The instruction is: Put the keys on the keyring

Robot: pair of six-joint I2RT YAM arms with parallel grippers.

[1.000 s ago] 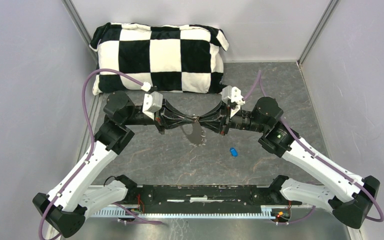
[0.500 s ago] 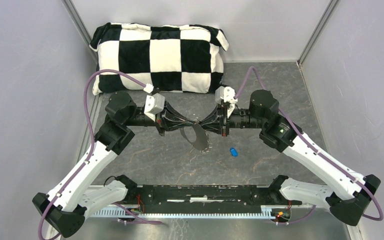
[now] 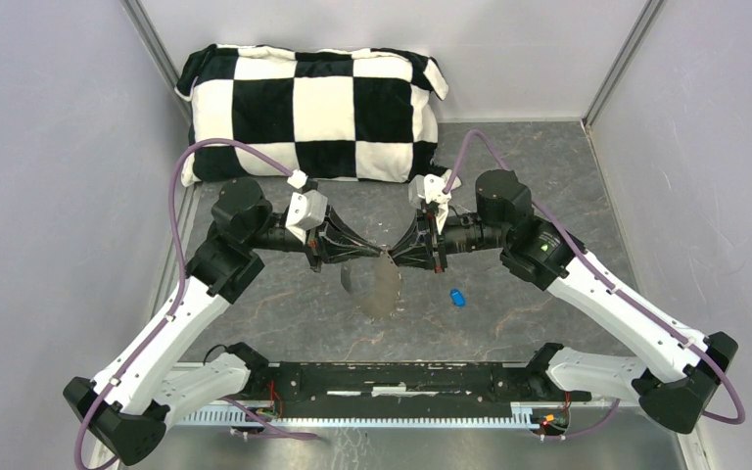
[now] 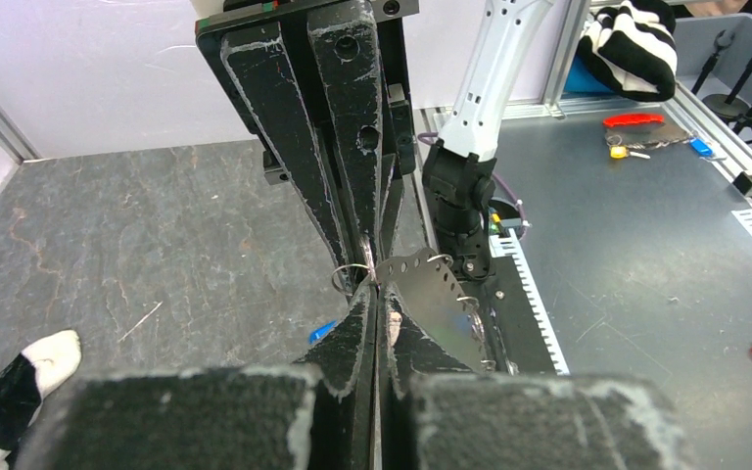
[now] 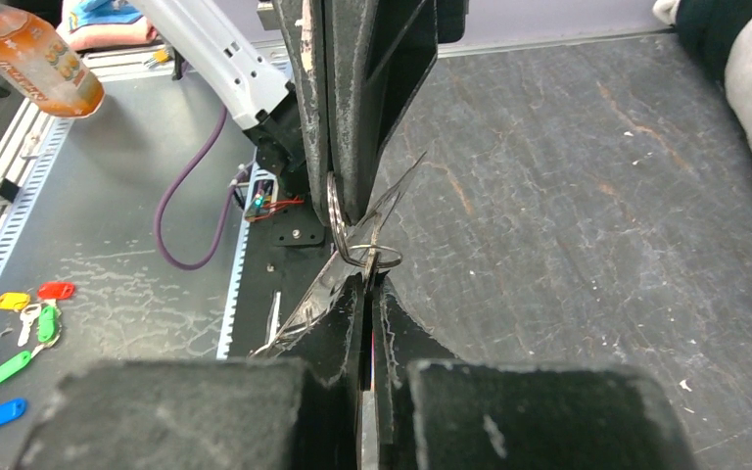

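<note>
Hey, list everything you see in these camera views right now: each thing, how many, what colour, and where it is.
pillow: one, black-and-white checked, back of the table
table: one, dark grey, stone-look, under the arms
blue key: one, bright blue head, flat on the table, apart from the keyring, right arm's side
keyring: one, silvery-grey, holes along its edge, hanging where the grippers meet
bottle: one, orange, on the metal bench beside the table
key tags: several, yellow, red, green, blue, same bench
cables: two, purple, one per arm
left gripper: one, black, shut on the keyring
right gripper: one, black, shut on the keyring, tip to tip with the left
</note>
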